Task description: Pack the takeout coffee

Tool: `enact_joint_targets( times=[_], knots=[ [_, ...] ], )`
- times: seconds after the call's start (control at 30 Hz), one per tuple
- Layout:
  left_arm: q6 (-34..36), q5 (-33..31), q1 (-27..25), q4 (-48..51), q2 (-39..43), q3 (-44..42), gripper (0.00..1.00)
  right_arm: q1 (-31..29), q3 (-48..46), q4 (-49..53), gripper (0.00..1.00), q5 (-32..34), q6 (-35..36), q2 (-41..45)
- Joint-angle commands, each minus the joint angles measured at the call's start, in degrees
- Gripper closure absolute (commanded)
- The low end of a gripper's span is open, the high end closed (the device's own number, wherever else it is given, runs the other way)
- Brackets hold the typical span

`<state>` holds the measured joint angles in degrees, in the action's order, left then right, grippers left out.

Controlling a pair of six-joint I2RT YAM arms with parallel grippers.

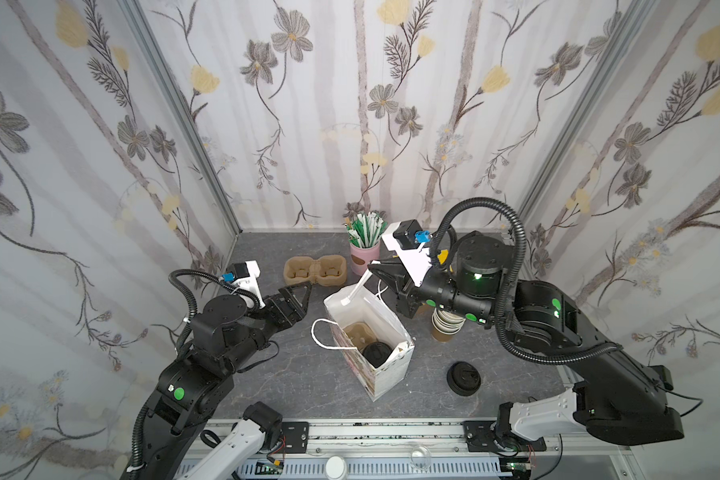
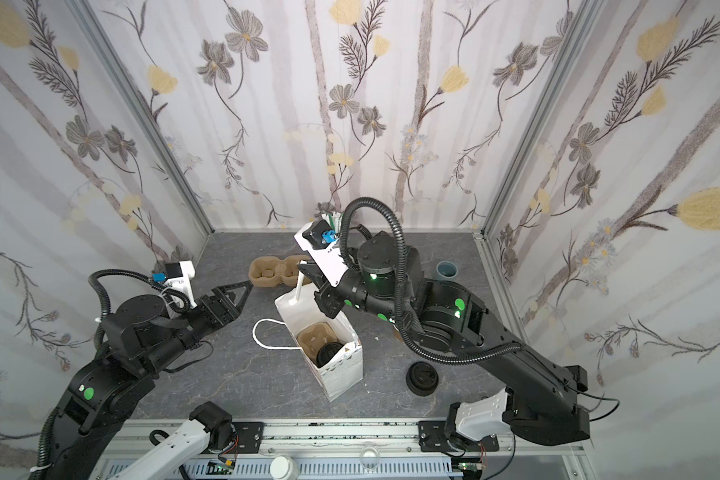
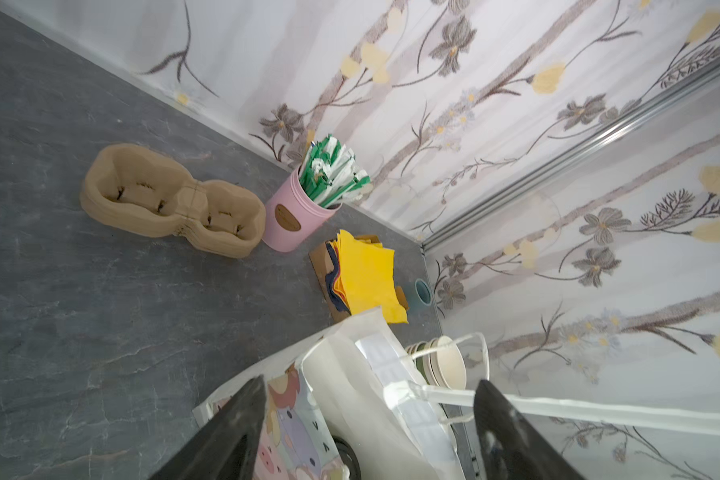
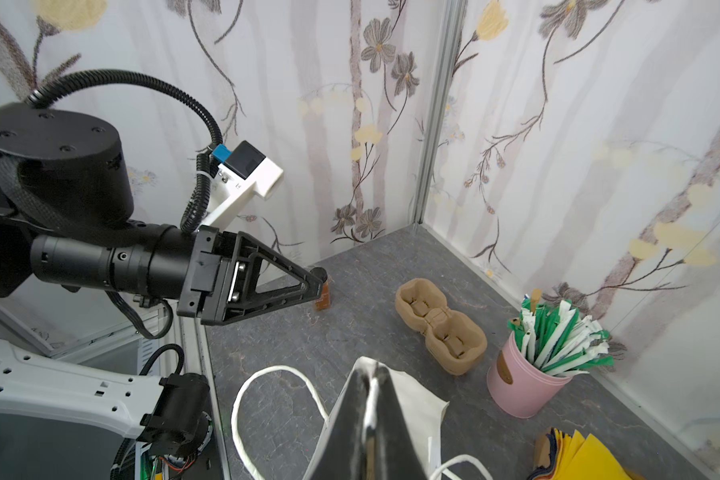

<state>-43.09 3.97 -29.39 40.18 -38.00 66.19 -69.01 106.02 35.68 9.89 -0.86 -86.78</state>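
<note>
**A:** Start at the right fingers [image 4: 350,424]. What have they got?

**B:** They're pressed together on the bag's white handle [image 1: 356,286], which runs straight from them down to the rim of the paper bag [image 1: 391,374]. The left fingers [image 3: 233,432] stand wide apart with nothing between them, just beside the bag's rim on the other side.

**A:** And the takeout coffee [image 1: 377,353]?

**B:** Inside the bag, black lid up, sitting in the pulp tray [image 1: 356,332] at the bottom. I'd say the packing is nearly done.

**A:** So where's the risk?

**B:** The handle first. A pull on that one strap loads only one side of the bag. I'd expect the bag to lean or lift a corner off the table [image 1: 287,374], and the cup could tip in its tray. A sharp tug might also tear the strap from the paper.

**A:** And the left side?

**B:** Open fingers that near a thin wall are a risk. A forward move could catch the rim, fold it inward, or push the bag against the right's hold.

**A:** Further out?

**B:** The stack of lidless cups [image 1: 445,322] stands right under the right arm. A low swing there could knock it over. The pile of black lids [image 1: 463,378] lies well apart from both arms, so I'd worry less about it.
</note>
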Motion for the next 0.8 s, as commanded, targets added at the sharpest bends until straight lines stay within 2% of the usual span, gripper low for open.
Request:
enact_joint_targets(
  times=[0.0,0.17,0.53,0.77],
  knots=[
    [-0.36,10.66,0.12,5.10,0.24,-0.45,0.18,-1.86,-3.36,-3.33,0.93,5.32,-3.13,-0.69],
    [-0.73,15.75,0.12,6.22,0.73,-1.92,0.21,-2.95,-7.59,-8.41,0.92,10.04,-6.84,-2.38],
    [0.64,19.20,0.08,6.91,1.30,-3.60,0.66,-2.72,-17.49,-20.42,0.92,12.17,-14.46,-7.99],
    [0.77,20.05,0.12,7.37,1.26,-4.58,0.87,-2.22,-21.76,-24.20,0.92,9.90,-18.68,-10.89]
  ],
)
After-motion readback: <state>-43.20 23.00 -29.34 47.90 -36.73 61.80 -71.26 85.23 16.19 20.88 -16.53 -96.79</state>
